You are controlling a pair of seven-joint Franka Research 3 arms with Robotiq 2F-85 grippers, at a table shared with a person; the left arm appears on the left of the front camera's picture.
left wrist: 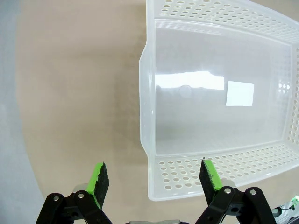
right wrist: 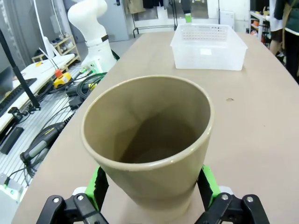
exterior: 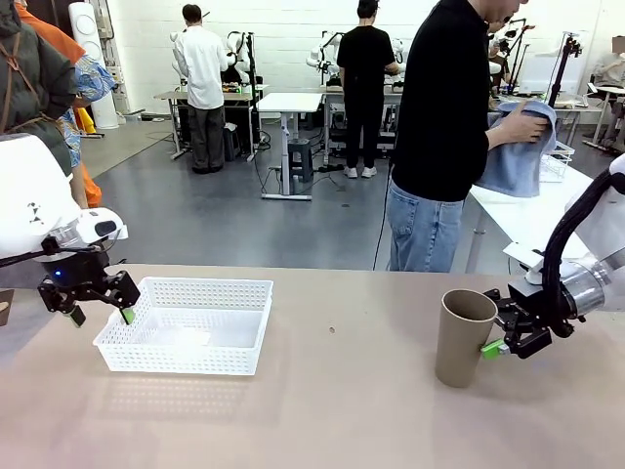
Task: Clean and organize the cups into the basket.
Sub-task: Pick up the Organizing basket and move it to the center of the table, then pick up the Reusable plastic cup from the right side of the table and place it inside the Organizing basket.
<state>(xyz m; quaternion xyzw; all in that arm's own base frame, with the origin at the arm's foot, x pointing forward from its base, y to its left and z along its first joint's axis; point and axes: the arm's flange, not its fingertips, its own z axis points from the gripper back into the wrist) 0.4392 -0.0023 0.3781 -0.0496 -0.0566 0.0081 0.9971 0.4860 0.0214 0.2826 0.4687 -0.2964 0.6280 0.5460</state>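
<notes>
A tan-brown cup [exterior: 464, 337] stands upright on the table at the right. My right gripper [exterior: 488, 344] reaches in from the right, open, with a green pad on either side of the cup's lower part. In the right wrist view the cup [right wrist: 147, 140] rises between the fingers of my right gripper [right wrist: 153, 186], mouth toward the camera and nothing inside it. The white lattice basket [exterior: 186, 363] sits at the left, with nothing in it. My left gripper [exterior: 102, 315] hangs open at its left end. In the left wrist view my left gripper [left wrist: 153, 177] straddles a corner of the basket [left wrist: 148, 116].
A person in a black top stands at the far right side, rubbing a blue cloth [exterior: 518, 147] held in both hands. The beige table [exterior: 332, 410] is bare between basket and cup. A white wire basket [exterior: 557, 161] sits on a white side table behind.
</notes>
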